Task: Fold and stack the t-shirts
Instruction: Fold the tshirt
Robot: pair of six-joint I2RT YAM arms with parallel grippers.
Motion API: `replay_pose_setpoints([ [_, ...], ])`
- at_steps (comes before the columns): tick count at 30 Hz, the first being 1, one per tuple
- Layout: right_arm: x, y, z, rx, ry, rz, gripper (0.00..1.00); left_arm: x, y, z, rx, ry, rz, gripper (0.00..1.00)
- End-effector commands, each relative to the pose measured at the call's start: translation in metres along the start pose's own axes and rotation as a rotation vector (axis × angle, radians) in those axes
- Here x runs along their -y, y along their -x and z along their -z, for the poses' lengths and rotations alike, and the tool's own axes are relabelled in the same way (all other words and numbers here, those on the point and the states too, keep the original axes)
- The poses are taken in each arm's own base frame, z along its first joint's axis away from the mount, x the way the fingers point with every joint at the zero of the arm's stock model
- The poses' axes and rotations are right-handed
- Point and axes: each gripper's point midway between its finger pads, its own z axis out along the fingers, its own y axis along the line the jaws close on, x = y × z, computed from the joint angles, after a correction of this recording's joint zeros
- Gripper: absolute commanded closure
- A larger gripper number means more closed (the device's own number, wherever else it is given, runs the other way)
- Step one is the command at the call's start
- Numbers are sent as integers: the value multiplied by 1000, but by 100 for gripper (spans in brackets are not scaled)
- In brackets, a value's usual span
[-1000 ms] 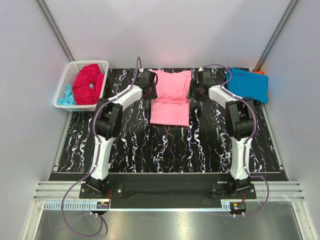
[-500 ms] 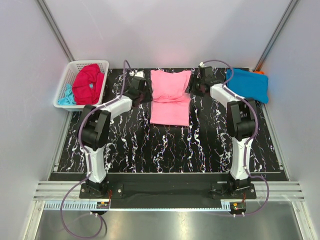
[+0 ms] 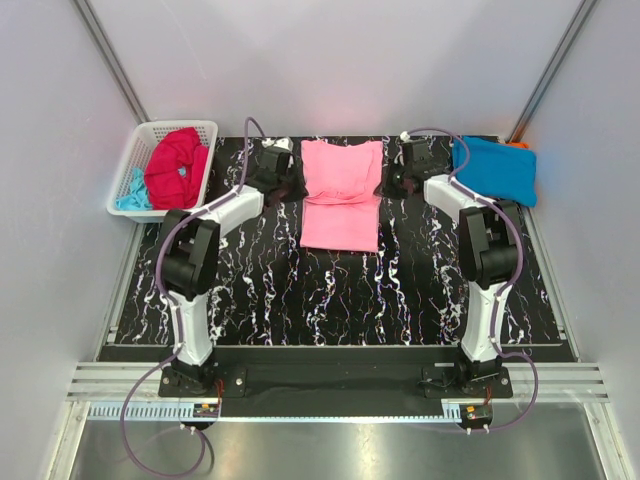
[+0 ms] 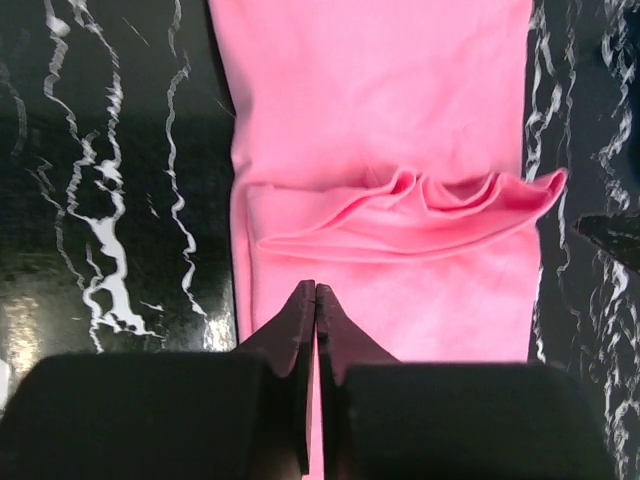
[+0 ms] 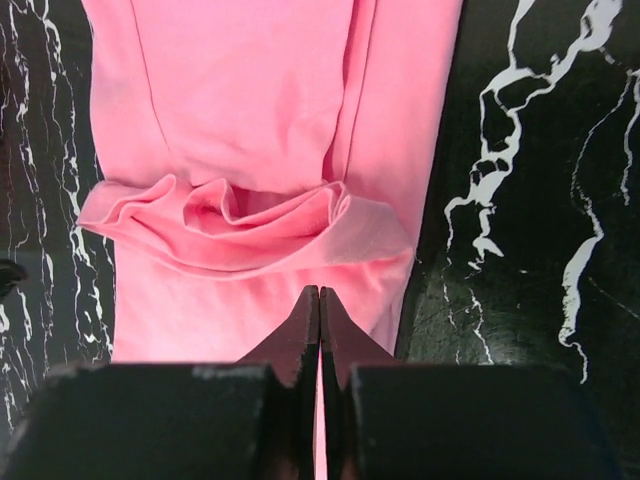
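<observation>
Both-armed, reaches to the far middle of the table (image 3: 250, 290), left gripper (image 4: 315, 292) and right gripper (image 5: 319, 295) clenched tight, tips over the light pink t-shirt (image 3: 340, 225), one from each side; cannot tell whether cloth is pinched. Shows that shirt lying flat, partly folded, with a rumpled ridge across it. Shows the bright blue t-shirt (image 3: 495, 170) at far right, and the crimson red t-shirt (image 3: 175, 170) and pale aqua t-shirt (image 3: 130, 195) in the white basket (image 3: 178, 125) at far left.

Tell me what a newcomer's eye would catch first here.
A pink shirt, partly folded, lies far-centre on the black table, with the left gripper and right gripper closed at its side edges. A blue shirt sits at the far right; a white basket at far left holds a red shirt.
</observation>
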Motion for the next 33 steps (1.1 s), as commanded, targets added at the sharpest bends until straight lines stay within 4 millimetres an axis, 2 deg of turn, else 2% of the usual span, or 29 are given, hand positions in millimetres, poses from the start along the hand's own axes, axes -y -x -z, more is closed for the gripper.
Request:
replay_pose_setpoints([
  [1, -27, 10, 11, 36, 82, 20, 100, 18, -9, -5, -72, -45, -3, 100],
  [3, -29, 7, 7, 24, 90, 20, 100, 17, -21, -13, -118, -28, -7, 100],
  [4, -31, 7, 7, 21, 97, 23, 100, 21, -17, -15, -118, -33, -9, 100],
  [5, -32, 6, 5, 18, 100, 23, 100, 20, -24, -16, -149, -29, -10, 100],
  [9, -40, 5, 1, 6, 126, 28, 100, 26, -24, -26, -176, -24, -15, 100],
  [11, -42, 5, -3, -4, 139, 25, 100, 23, -31, -31, -207, -10, -10, 100],
  [13, -47, 6, -6, -9, 153, 23, 100, 23, -29, -35, -210, -4, -7, 100],
  [18, -50, -2, -17, -38, 163, 16, 100, 27, -28, -39, -216, -12, 3, 100],
  [20, -50, -5, -21, -48, 165, 12, 100, 25, -33, -42, -239, -8, 3, 100],
  [27, -51, -18, -27, -77, 163, 9, 100, 17, -43, -50, -273, 30, 16, 100],
  [33, -54, -19, -25, -76, 169, 17, 100, 15, -50, -47, -297, 34, 25, 100],
])
